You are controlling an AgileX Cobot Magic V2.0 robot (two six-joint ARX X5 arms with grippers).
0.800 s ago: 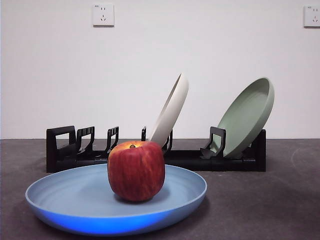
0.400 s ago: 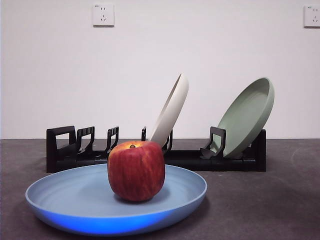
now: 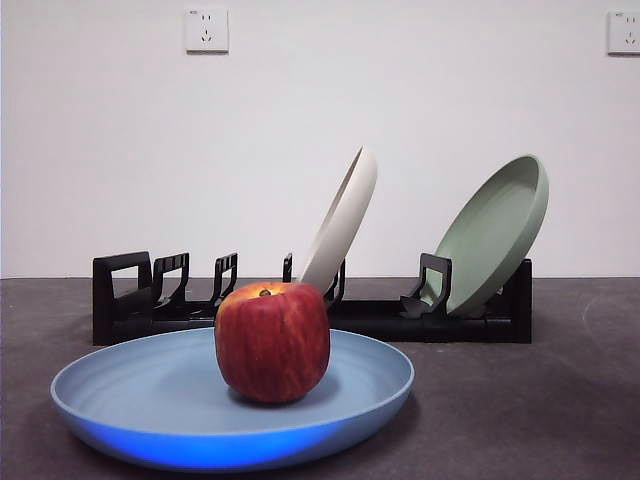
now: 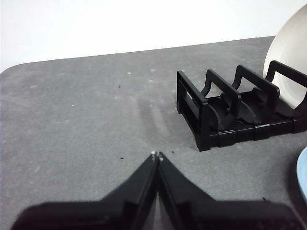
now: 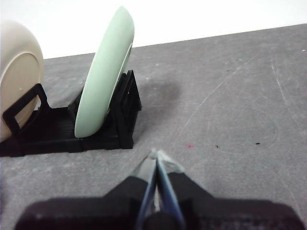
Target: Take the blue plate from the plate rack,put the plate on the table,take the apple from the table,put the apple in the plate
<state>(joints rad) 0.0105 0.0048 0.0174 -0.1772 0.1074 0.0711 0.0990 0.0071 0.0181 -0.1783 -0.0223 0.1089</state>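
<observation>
The red apple sits in the middle of the blue plate, which lies flat on the dark grey table in front of the black plate rack. A sliver of the blue plate's rim shows in the left wrist view. My left gripper is shut and empty over bare table beside the rack's end. My right gripper is shut and empty over the table near the rack's other end. Neither gripper shows in the front view.
A cream-white plate and a sage-green plate lean in the rack; they also show in the right wrist view as the cream plate and the green plate. A white wall stands behind the table.
</observation>
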